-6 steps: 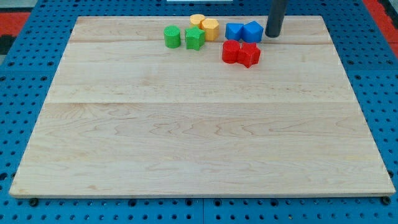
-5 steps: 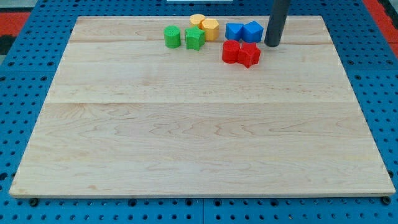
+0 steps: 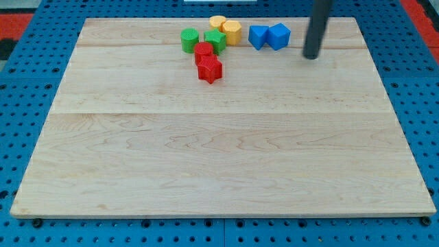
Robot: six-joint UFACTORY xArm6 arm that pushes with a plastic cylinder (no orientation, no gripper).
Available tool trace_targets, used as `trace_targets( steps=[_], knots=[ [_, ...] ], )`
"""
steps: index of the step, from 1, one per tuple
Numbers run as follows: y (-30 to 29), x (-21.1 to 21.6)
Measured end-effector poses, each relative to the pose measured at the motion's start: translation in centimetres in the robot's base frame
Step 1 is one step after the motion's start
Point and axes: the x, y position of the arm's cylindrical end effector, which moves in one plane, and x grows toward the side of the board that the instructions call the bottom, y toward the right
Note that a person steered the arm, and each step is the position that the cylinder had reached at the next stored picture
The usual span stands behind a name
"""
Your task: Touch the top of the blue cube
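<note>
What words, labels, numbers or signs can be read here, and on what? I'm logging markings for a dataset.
None: no text, number or sign is readable on the wooden board, the blue cube, the other coloured blocks, my tip or the blue pegboard.

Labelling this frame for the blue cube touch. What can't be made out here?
- Rod above my tip: cut off by the view's top edge; the arm is out of view.
- Green blocks: the right one is partly hidden by the red blocks in front.
- Rear yellow block: partly hidden by the front one.
- Blue cube: whether it touches its blue neighbour, too small to tell.
</note>
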Motion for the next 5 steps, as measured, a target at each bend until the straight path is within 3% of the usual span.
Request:
trace_targets(
  steps=[2,3,5],
  knots=[
    [3.4,-6.6],
    [2.6,-7.9],
    [-4.9,-5.4]
  ],
)
